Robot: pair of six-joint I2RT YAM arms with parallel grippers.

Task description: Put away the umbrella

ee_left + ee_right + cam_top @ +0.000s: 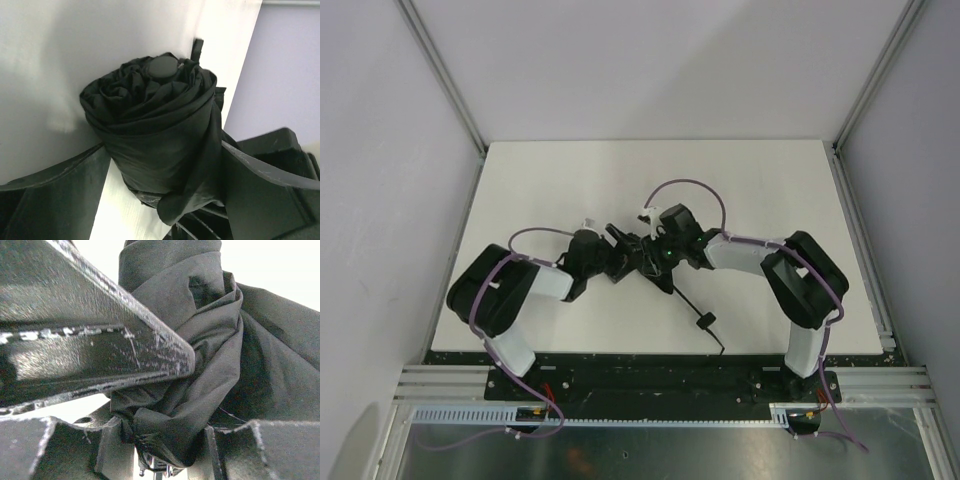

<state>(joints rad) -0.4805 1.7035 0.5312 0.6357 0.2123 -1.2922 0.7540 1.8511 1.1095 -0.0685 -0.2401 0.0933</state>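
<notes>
black folding fabric umbrella (pixel 631 258) at centre of white worktop (pixel 540 180) | my left gripper (pixel 604 256) still open and closing around its rolled canopy, right gripper clamped on it | shaft axis slants toward worktop's near-right, small black handle (pixel 704 321) nearer right gripper

There is one umbrella (pixel 160 135), rolled into a single bundle. It has one round cap (pixel 164 67) on its end. One thin rod (pixel 685 300) runs out of the umbrella, with one small black knob (pixel 705 321) on it.

There are two arms, a left arm (pixel 505 295) to the left of the umbrella and a right arm (pixel 800 280) to its right. There are two claws, the left claw (pixel 610 257) and the right claw (pixel 658 252), one at each side of the umbrella. Each claw has two fingers (pixel 55 195).

Two purple cables (pixel 685 183) show, one looped over each arm. One table (pixel 550 180) lies under the umbrella.
</notes>
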